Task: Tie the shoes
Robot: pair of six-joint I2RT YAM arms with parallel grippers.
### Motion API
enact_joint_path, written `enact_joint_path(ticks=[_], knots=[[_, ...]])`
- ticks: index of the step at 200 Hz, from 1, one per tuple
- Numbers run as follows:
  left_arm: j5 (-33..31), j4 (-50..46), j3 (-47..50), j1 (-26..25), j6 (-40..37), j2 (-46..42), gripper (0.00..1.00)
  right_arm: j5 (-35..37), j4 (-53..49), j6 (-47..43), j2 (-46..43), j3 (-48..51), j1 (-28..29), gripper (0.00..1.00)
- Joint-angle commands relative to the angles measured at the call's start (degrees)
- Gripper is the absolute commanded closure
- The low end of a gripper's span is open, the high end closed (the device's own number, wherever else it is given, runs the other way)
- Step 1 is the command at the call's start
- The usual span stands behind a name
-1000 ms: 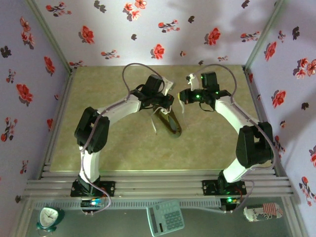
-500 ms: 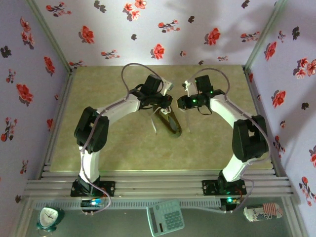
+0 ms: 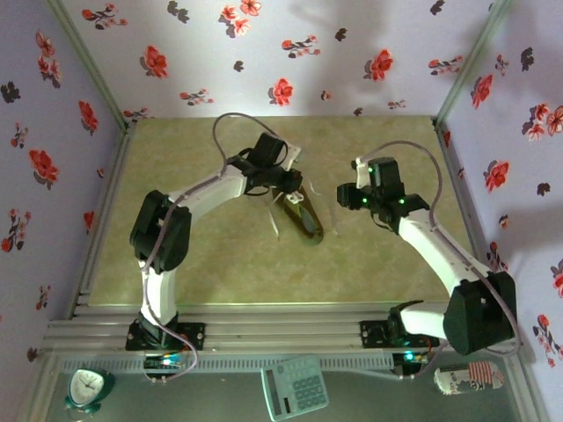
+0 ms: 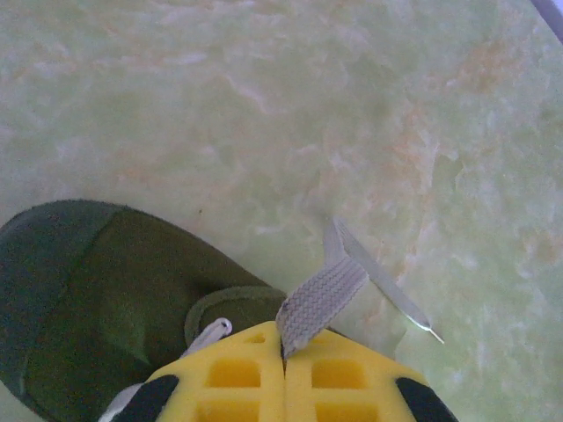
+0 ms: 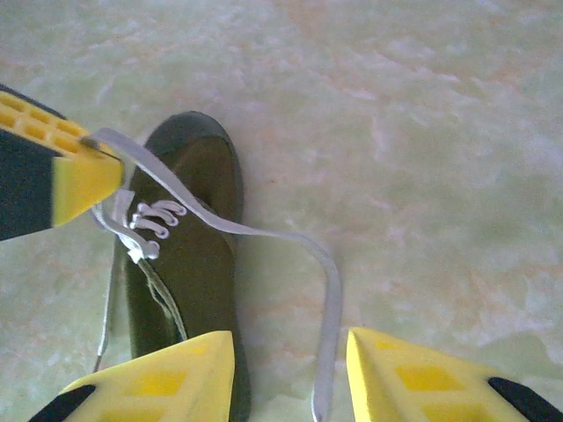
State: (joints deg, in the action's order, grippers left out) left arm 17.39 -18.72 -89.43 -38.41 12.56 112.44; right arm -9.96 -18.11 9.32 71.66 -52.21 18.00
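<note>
The olive-green shoe [image 3: 304, 220] lies on the table between the two arms, toe pointing away from the bases. In the left wrist view its toe [image 4: 106, 290] sits left of my left gripper [image 4: 285, 350], whose yellow fingers are shut on a white lace [image 4: 322, 299] just above the shoe. The top view has this gripper [image 3: 287, 182] at the shoe's far end. My right gripper [image 5: 290, 365] is open, hovering right of the shoe [image 5: 198, 237]. The same white lace [image 5: 330, 290] runs loose from my left gripper down between the right one's fingers without touching them. The top view places this gripper [image 3: 346, 197] right of the shoe.
The table top [image 3: 220, 255] is pale green marble pattern, walled by floral panels. A lace end [image 3: 276, 227] trails on the table left of the shoe. An alarm clock [image 3: 88, 388], a calculator [image 3: 296, 388] and a can [image 3: 469, 378] lie on the near ledge below the arm bases.
My right gripper opened, let go of its lace, and drew back to the right, its elbow swinging toward the near right corner. The left gripper kept its grip and barely moved.
</note>
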Motion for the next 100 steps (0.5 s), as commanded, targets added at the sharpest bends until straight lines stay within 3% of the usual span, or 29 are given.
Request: enact_joint_path(ticks=[1,55,100], knots=[[-0.8,0.6,3.0,-1.3,0.5,-3.9,1.0,4.0,-3.2,3.1,0.4,-2.2,0.3,0.61],[-15.6,5.3,8.9,-8.2,-6.7,-5.7,1.0,1.6,-14.2,2.0,12.9,-20.3,0.3,0.61],[-25.8,7.8,10.7,-14.1,-15.2,-3.9,1.0,-7.4,-18.5,1.3,28.5,-38.5,1.0,0.6]])
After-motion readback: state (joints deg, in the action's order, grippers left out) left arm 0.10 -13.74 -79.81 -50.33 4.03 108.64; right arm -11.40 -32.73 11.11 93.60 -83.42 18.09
